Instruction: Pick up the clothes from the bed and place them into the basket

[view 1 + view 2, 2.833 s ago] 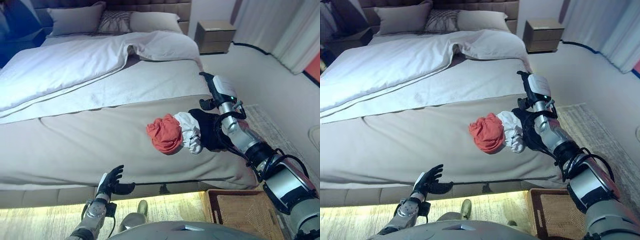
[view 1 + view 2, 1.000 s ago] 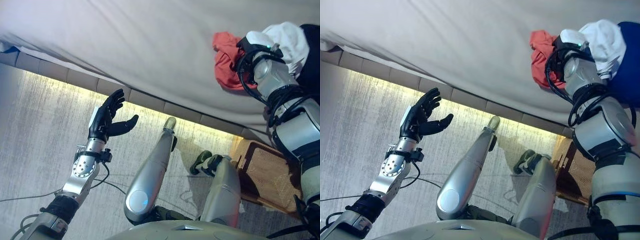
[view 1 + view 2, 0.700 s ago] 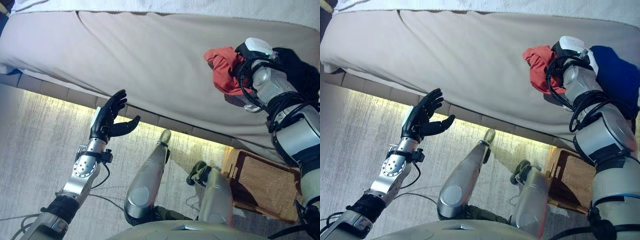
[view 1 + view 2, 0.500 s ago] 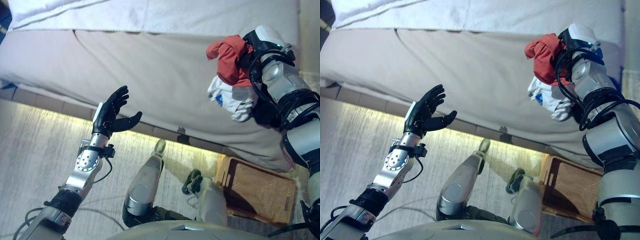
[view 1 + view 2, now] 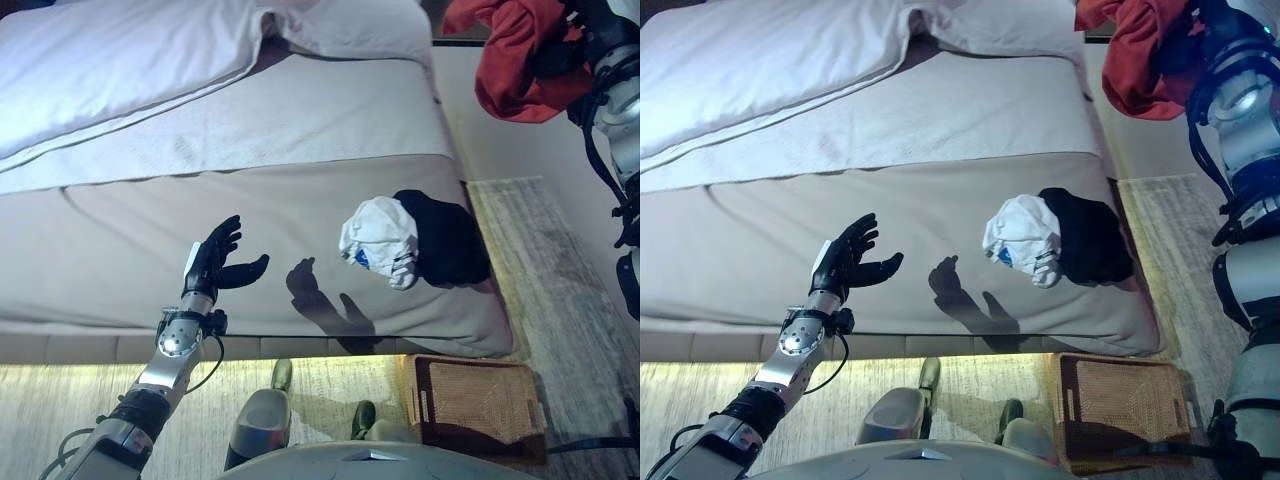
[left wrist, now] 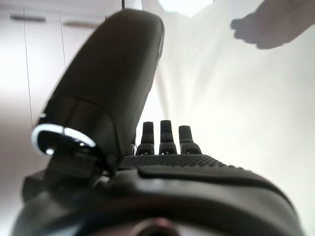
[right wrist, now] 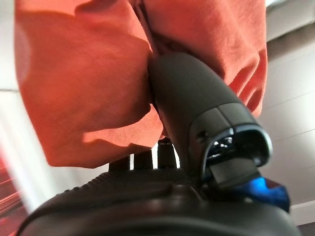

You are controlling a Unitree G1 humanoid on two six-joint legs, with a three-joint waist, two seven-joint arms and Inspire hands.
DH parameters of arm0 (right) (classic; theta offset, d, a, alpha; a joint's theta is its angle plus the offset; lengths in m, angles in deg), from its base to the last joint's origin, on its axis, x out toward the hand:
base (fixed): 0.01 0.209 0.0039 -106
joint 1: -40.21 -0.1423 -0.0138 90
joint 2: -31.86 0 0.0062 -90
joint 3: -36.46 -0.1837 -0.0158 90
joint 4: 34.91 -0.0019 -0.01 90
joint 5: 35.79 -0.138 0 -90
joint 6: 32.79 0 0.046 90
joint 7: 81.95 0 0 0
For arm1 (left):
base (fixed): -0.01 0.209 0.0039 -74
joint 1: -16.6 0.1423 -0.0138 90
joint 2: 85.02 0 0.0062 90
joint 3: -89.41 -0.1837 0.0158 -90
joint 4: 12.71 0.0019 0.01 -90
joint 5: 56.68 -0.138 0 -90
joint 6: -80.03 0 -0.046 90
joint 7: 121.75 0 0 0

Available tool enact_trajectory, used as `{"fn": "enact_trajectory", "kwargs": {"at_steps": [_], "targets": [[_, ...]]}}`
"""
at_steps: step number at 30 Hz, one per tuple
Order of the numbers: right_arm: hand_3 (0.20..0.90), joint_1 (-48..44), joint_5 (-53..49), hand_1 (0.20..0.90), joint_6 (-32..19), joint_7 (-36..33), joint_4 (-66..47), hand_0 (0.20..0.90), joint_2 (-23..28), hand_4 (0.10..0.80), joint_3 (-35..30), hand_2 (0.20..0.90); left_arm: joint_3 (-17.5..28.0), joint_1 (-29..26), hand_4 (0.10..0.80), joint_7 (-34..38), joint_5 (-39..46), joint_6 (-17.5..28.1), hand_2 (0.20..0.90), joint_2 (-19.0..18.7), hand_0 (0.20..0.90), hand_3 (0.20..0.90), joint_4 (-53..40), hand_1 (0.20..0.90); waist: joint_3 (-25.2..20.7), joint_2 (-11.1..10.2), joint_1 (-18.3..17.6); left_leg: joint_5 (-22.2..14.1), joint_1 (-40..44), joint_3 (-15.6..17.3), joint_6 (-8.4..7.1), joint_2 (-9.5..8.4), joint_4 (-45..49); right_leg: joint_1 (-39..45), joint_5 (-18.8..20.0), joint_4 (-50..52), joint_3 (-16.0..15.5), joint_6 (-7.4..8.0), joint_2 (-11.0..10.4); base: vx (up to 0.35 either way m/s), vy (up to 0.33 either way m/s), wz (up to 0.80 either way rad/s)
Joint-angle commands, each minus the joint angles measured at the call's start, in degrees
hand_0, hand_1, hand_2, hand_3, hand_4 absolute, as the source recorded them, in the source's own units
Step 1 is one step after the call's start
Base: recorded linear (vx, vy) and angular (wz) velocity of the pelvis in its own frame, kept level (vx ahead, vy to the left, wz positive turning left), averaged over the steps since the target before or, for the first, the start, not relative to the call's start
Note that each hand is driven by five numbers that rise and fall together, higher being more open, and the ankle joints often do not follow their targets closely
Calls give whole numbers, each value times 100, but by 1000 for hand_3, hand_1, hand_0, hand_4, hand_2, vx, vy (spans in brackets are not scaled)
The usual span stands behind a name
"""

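Right hand [image 5: 1200, 40] was seen clenched on the red garment [image 5: 520, 60], raised clear of the bed [image 5: 200, 230].
White garment [image 5: 378, 238] had been dropped back beside the dark garment [image 5: 445, 238]; basket [image 5: 470, 400] remained unfilled.

Crumpled white garment [image 5: 380, 240] on grey-sheeted bed [image 5: 150, 250], near right corner; black garment [image 5: 445, 238] touching its right side. Rectangular woven wicker basket [image 5: 470, 405] on floor, nearer, below that corner. White duvet [image 5: 120, 70] far left on bed.
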Motion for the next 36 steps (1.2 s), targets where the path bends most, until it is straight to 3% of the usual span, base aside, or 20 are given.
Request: {"fn": "enact_trajectory", "kwargs": {"at_steps": [1,8,15,20,29,30,31,32,36], "targets": [[200,587,-291,300,-242,-114,-251,300,748,100,-174,300,-246,-153,800,71,-248,553,900,150,900,900,179,900,-1139,37,-426,-769,123,271,-74,268,-29,-576,123,73,207,-103,158,-48,-6,-44],[200,2502,-528,300,-248,-79,-661,300,484,100,-1269,300,-154,-404,800,159,-459,465,900,340,900,900,341,900,-1127,60,-939,-841,356,686,-100,410,-106,-590,196,-49,665,-107,302,-25,-12,-39],[200,4291,-568,300,-38,66,-971,300,-358,100,-2136,300,-131,-586,800,33,-507,387,900,527,900,900,365,900,-1063,138,-1377,-924,463,948,-87,476,-103,-665,191,-33,1081,-136,441,-23,-32,-33],[200,4687,-614,300,-124,380,-484,300,-741,100,-2235,300,-224,-681,800,-72,-658,397,900,581,900,900,356,900,-1007,193,-1488,-963,502,1086,-90,502,-73,-718,223,-23,1194,-123,466,-27,-63,-28],[200,4679,-628,300,-300,460,214,300,-999,100,-2154,300,-370,-727,800,-276,-566,449,900,592,900,900,412,900,-1000,343,-1596,-981,537,1295,-138,541,-27,-773,246,-34,1253,-113,504,-5,-70,-9],[230,4694,-609,326,-317,427,259,326,-1040,130,-2160,326,-385,-724,800,-309,-551,451,900,588,900,900,420,900,-1003,363,-1597,-972,541,1299,-147,545,-39,-777,246,-34,1250,-112,507,1,-69,2],[617,4690,-593,658,-316,370,291,658,-1068,517,-2163,658,-403,-732,800,-336,-547,448,900,585,900,900,419,900,-1000,381,-1591,-962,536,1293,-154,550,-47,-787,248,-33,1239,-112,506,-11,-54,2],[900,4667,-588,900,-308,298,332,900,-1096,800,-2151,900,-428,-746,800,-360,-544,445,900,584,900,900,426,900,-998,401,-1585,-953,530,1281,-160,552,-54,-798,249,-29,1229,-114,506,-19,-47,2],[900,4511,-540,900,-251,91,481,900,-1167,800,-2111,900,-510,-802,800,-349,-484,478,900,612,900,900,503,900,-998,475,-1568,-931,520,1261,-200,562,-64,-832,250,-24,1161,-120,503,-13,-25,4]]}}
